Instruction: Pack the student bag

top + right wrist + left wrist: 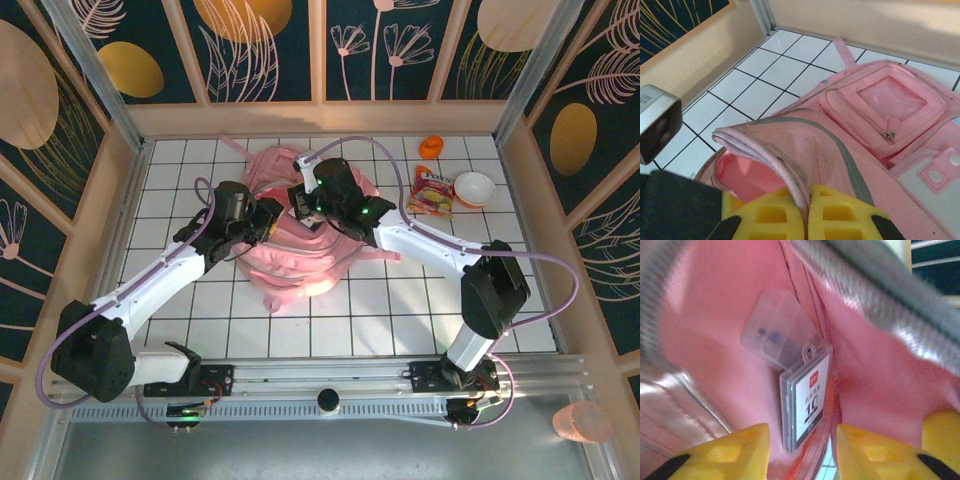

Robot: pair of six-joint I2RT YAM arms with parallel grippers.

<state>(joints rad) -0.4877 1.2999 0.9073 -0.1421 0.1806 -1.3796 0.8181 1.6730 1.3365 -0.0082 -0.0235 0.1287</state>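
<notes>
Clamped tight, the right claw (807, 202) pinched the raised rim of the student bag (880, 115), which the top view placed mid-way across the white tiled table (400, 300). The left wrist view alone looked inside the pink lining: there the left claw (802, 452) stood parted around a clear case (807, 400) holding a printed card, contact unclear. A snack packet (432, 192) and white bowl (474, 188) lay side by side.

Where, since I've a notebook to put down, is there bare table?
Bare tiles run between the student bag and the near rail, and beside the left wall. Crowded: back right, with small orange object, snack packet and bowl.
</notes>
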